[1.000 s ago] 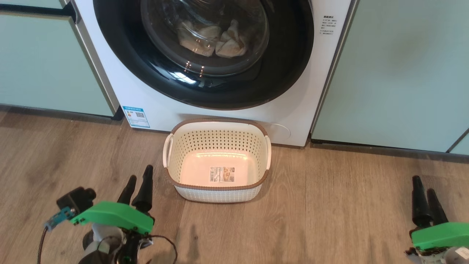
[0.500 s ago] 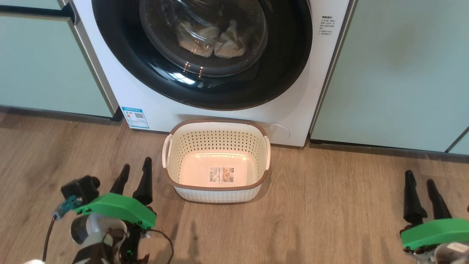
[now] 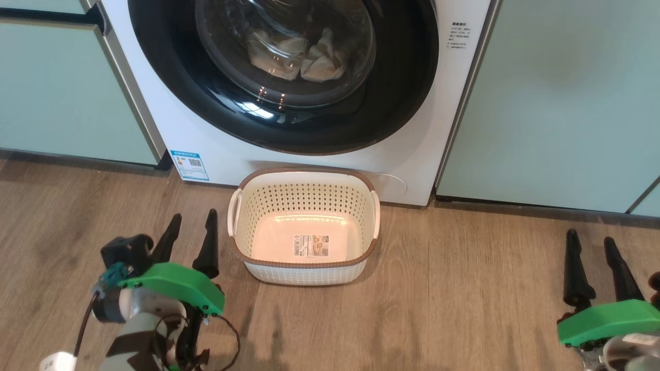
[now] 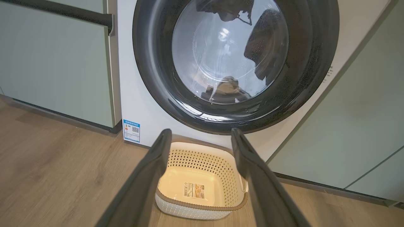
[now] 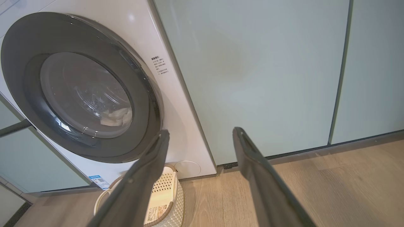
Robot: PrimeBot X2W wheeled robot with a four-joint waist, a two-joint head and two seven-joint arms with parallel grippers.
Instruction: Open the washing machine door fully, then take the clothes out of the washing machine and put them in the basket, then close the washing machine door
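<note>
My left gripper [image 3: 193, 215] hovers just left of basket [image 3: 308, 199], fingers spread, gripping nothing. My right gripper [image 3: 589, 236] well right, likewise parted. Washing machine door [image 3: 407, 98] shut; clothes [image 3: 301, 59] behind glass inside washing machine [image 3: 221, 154].

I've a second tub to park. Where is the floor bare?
Bare wood floor stretches between the basket and the right gripper, before the pale green cabinet. Tighter at the basket's other side, where the left gripper hovers close.
</note>
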